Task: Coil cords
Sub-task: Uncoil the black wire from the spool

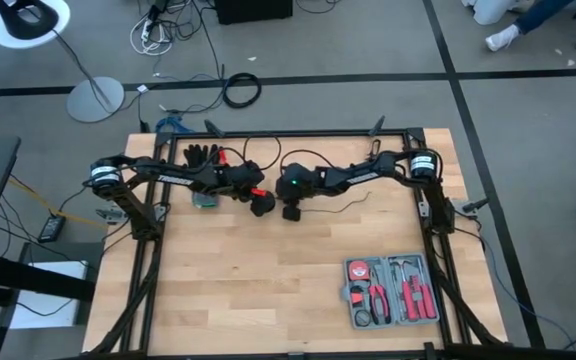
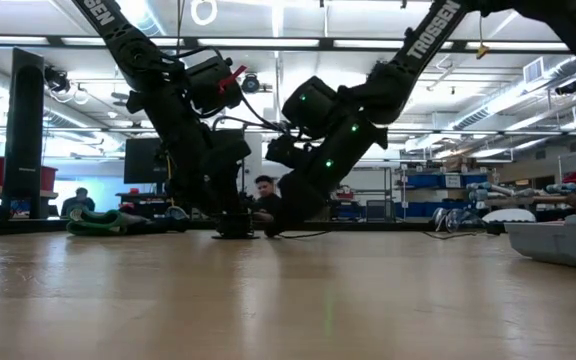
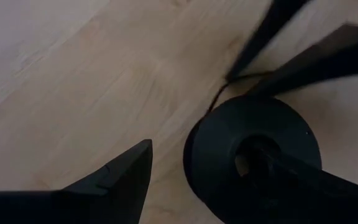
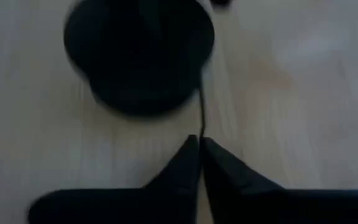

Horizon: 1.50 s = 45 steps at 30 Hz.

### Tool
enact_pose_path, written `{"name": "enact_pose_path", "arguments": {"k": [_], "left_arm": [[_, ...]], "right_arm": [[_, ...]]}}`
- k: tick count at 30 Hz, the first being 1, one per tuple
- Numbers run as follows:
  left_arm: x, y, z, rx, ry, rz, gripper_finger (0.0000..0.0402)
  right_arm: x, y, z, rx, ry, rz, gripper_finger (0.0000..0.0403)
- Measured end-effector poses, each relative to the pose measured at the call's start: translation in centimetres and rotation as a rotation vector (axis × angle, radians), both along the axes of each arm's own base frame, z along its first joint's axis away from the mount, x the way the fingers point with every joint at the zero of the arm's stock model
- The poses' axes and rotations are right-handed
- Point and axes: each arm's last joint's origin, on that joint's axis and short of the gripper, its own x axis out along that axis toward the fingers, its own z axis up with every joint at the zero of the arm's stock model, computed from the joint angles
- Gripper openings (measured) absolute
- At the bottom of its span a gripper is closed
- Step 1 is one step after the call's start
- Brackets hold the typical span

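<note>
Gathering step: right gripper (image 4: 199, 146) fingers pinch the wire (image 4: 201, 109) beside the disc (image 4: 140, 53); left gripper (image 3: 216, 168) fingers straddle the disc, open. Next: loop the wire.

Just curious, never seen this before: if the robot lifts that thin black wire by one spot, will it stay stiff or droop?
Probably droop: the wire lies in loose curves on the table. The right gripper pinches it beside the disc, which would likely drag along.
</note>
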Motion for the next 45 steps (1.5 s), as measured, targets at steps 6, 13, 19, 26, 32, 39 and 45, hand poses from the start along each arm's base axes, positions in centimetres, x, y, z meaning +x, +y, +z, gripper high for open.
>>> {"name": "enact_pose_path", "arguments": {"k": [6, 13, 19, 26, 32, 39, 45], "left_arm": [[0.0, 0.0, 0.0, -0.017, -0.006, 0.011, 0.0264], [0.0, -0.1, 0.0, -0.021, 0.000, 0.011, 0.0264], [-0.1, -0.1, -0.1, -0.025, 0.007, 0.011, 0.0264], [-0.2, -0.1, -0.1, -0.025, 0.015, 0.013, 0.0264], [-0.2, -0.1, -0.1, -0.022, 0.017, 0.015, 0.0264], [-0.2, -0.1, -0.1, -0.022, 0.016, 0.014, 0.0264], [-0.2, -0.1, -0.1, -0.022, 0.015, 0.014, 0.0264]], "right_arm": [[-2.1, 0.5, 1.4, 0.024, 0.195, 0.002, 0.0013], [-7.3, 2.7, 4.8, 0.121, 0.571, 0.005, 0.0005], [-13.1, 5.1, 8.5, 0.221, 0.985, -0.055, 0.0002], [-17.4, 6.6, 12.4, 0.240, 1.117, -0.174, 0.0012], [-18.6, 6.7, 15.3, 0.185, 0.885, -0.191, 0.0040], [-16.7, 5.9, 17.0, 0.111, 0.389, -0.143, 0.0101], [-11.9, 4.5, 13.9, -0.030, 0.033, -0.033, 0.0161]]}}
